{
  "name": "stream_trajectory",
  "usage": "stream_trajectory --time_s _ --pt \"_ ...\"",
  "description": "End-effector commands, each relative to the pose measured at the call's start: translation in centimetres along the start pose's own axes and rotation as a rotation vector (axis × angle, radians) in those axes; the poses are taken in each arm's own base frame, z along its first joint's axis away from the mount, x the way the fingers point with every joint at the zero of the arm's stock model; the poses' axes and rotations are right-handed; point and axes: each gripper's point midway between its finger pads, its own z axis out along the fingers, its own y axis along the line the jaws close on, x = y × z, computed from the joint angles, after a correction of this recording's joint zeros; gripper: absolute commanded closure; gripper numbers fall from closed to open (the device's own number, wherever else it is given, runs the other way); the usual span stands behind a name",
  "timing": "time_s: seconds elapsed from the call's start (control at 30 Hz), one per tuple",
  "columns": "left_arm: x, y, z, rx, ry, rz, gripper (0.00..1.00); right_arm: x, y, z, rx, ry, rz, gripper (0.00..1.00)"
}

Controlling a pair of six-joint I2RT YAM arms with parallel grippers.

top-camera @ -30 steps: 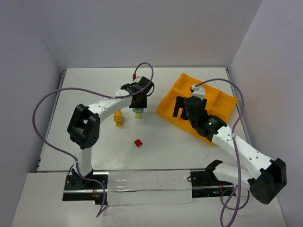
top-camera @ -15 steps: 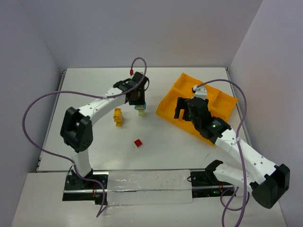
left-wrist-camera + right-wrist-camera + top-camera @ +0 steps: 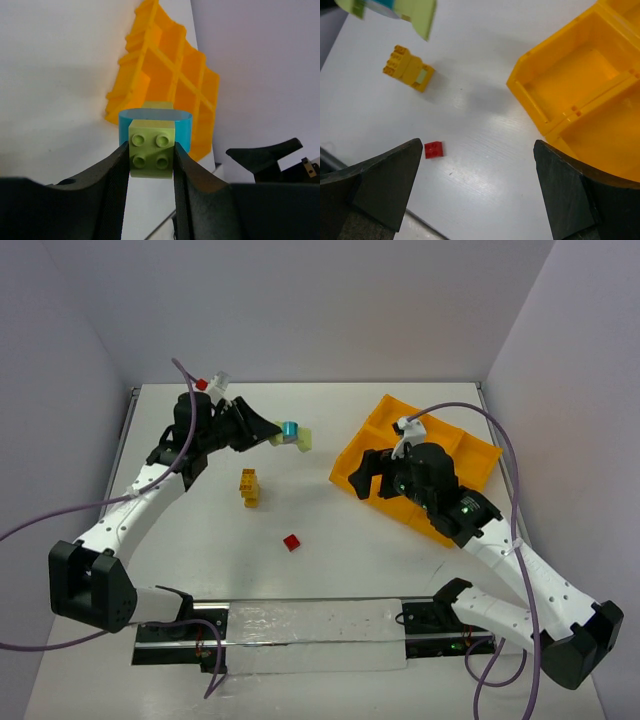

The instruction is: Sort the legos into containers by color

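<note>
Lime-green brick [image 3: 151, 155], showing 4 studs, sits pinched between the left jaws, which are drawn in narrow against its 2 sides. A teal-blue piece [image 3: 182, 125] is joined to it on the far side. From above, this small stack [image 3: 295, 433] hangs lifted off the white bench [image 3: 350, 560], between the left arm and the orange-yellow divided tray [image 3: 385, 410].

The right jaws stand wide apart and hold nothing, touching nothing. They hover over the bench just beside the tray's near-left corner [image 3: 520, 82].

On the bench, a stack of yellow bricks [image 3: 248, 487] lies left of centre. 1 small red brick [image 3: 291, 542] lies alone, nearer the arms' bases and well apart from the tray.
</note>
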Motion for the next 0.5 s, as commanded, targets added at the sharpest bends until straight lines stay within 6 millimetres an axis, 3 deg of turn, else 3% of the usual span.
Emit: stream_trajectory --time_s 0.0,0.27,0.47 --pt "0.3 -3.6 -0.2 0.229 0.018 -0.048 1.00 -3.0 4.2 -0.3 -0.182 -0.049 0.017 0.01" --pt "0.9 -3.3 -0.3 0.246 0.011 -0.075 1.00 -2.8 6.3 3.8 -0.200 0.031 0.090 0.06" --pt "0.7 -3.5 -0.4 0.250 0.005 -0.071 1.00 -3.1 8.2 5.5 -0.241 0.044 0.086 0.10"
